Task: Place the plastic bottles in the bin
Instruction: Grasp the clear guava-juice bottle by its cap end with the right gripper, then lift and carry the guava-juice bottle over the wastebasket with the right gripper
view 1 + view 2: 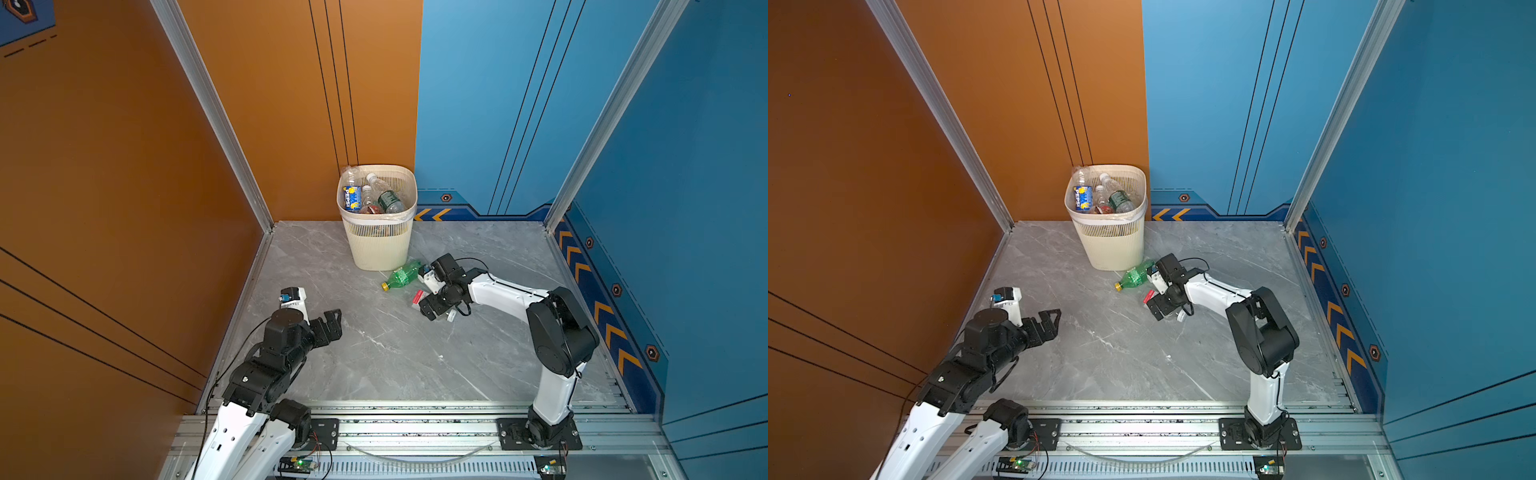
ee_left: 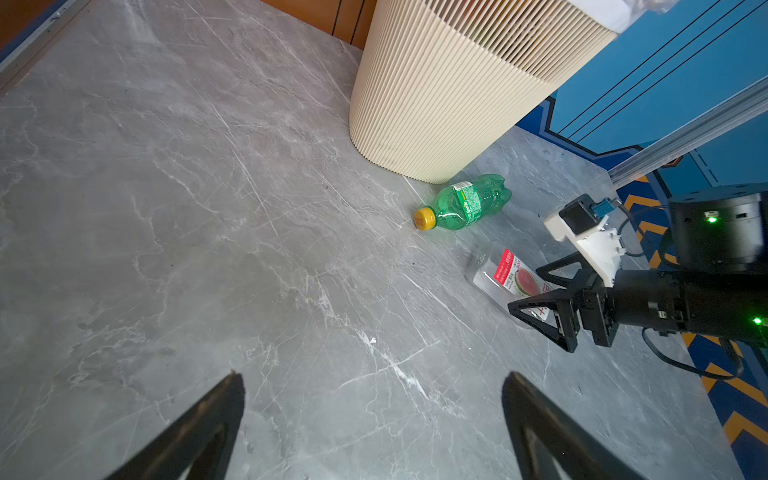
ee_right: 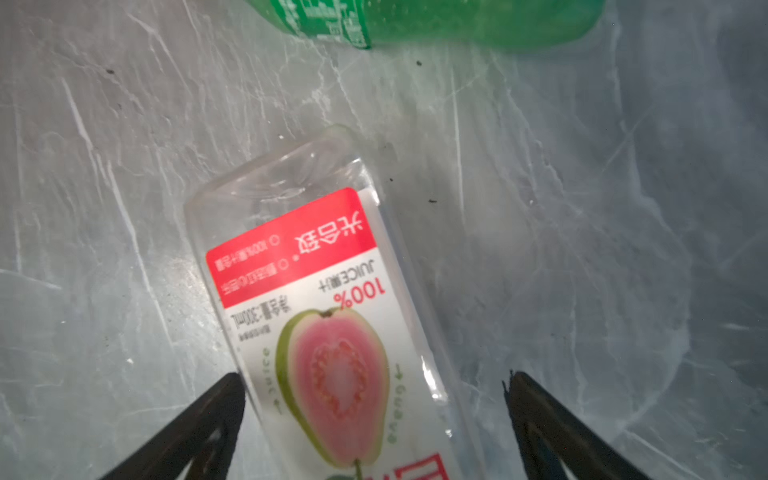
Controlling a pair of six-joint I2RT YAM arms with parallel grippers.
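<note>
Bench (image 1: 374,353): grey, marble-patterned, walled on three sides.

Bin (image 1: 378,245) (image 1: 1113,245) (image 2: 449,95): stands upright at the far edge of the bench, near the middle of that edge. A clear liner is folded over its rim. Several bottles in the bin (image 1: 374,195) are seen from above in both top views, among them one with a blue Pepsi label and one with a dark green label.

Green bottle (image 1: 403,275) (image 1: 1136,277) (image 2: 465,202): lies on its side on the bench just in front of the bin's base, toward the right. Its yellow cap points to the left edge. It is not touched by either gripper.

Juice bottle (image 1: 417,297) (image 2: 505,274) (image 3: 316,291): clear, with a red and white guava label. It lies flat on the bench just nearer than the green bottle and apart from it. Its white cap end shows just past the right gripper's fingers.

Right gripper (image 1: 430,306) (image 2: 525,291) (image 3: 374,378): held low over the juice bottle with the jaws spread wide, one on each side of the body. One fingertip stands right at the bottle's edge; contact cannot be confirmed. The bottle is not clamped.

Left gripper (image 1: 334,322) (image 1: 1052,322) (image 2: 374,376): held above the bench near the left edge, well apart from both bottles. The jaws are spread and nothing is between them.
</note>
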